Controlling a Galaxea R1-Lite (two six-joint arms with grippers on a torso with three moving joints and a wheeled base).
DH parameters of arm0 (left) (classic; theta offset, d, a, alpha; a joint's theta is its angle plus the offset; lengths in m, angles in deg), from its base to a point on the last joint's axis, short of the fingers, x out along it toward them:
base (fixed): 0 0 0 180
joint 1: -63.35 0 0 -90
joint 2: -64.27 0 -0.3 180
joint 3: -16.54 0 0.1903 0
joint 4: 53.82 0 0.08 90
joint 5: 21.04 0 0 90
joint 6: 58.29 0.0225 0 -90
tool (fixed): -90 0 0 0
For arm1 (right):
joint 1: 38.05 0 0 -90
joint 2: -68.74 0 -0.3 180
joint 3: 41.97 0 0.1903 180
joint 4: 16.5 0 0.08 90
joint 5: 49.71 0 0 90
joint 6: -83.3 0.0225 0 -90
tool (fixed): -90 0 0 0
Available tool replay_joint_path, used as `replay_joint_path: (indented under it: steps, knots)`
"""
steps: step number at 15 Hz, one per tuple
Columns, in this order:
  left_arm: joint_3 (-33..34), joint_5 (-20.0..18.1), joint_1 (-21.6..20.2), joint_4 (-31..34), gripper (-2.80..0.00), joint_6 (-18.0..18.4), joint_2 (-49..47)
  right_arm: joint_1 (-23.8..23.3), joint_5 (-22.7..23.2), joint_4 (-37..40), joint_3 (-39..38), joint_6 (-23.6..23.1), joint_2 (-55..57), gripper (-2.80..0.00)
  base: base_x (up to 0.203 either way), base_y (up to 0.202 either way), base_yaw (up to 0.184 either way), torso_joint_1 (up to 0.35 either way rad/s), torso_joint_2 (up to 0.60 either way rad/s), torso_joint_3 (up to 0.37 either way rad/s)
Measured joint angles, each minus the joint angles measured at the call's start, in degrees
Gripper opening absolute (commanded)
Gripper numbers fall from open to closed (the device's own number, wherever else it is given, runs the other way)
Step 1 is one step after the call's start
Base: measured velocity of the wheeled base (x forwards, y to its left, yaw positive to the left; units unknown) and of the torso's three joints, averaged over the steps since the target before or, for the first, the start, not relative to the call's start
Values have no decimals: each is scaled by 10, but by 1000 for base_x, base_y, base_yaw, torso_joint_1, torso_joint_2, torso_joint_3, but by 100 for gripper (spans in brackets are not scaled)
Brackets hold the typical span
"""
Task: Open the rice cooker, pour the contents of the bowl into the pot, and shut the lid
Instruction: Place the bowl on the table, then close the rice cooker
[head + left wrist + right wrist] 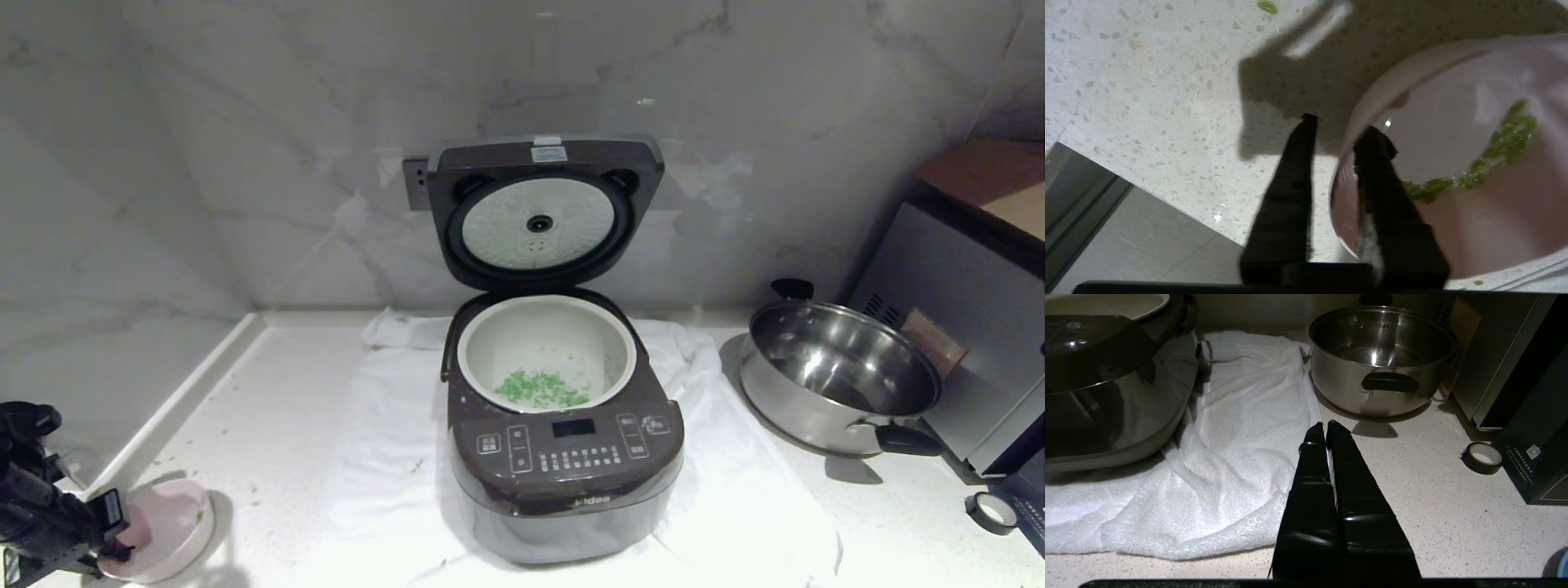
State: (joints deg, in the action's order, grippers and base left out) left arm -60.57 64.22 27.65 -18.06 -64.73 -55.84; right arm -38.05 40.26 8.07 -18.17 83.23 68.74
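Note:
The rice cooker (pixel 563 465) stands mid-counter with its lid (pixel 543 212) up against the wall. Green contents (pixel 539 388) lie in the cream pot (pixel 469 359). The pink bowl (pixel 167 523) rests on the counter at the front left, and a streak of green bits (pixel 1506 143) still clings inside it. My left gripper (pixel 114 531) is at the bowl's near rim, open. In the left wrist view the left gripper (pixel 1342 125) straddles the bowl (pixel 1453 134), one finger inside and one outside with a gap. My right gripper (pixel 1326 426) hangs shut and empty right of the cooker (pixel 1106 396).
A white towel (pixel 735 506) lies under the cooker. A steel pan (pixel 841 376) with black handles sits to the right, beside a grey appliance (pixel 971 327) and a tape roll (pixel 992 513). The counter edge (pixel 1167 200) runs close to the bowl. A few green bits lie scattered on the counter.

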Motion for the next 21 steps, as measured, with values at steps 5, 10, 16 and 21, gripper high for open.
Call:
replay_joint_path:
  steps: [5,10,16,21]
  knots:
    - [1,-6,1,6,0,0,16,0,0,0,0,0,0,-280,0,0,0,0,0,0]
    - [-1,-22,9,10,0,0,38,0,0,0,0,0,0,-280,0,0,0,0,0,0]
    - [-6,-50,44,61,0,1,81,0,0,0,0,0,0,-280,0,0,0,0,0,0]
    - [-6,-51,105,62,0,-22,129,0,0,0,0,0,0,-280,0,0,0,0,0,0]
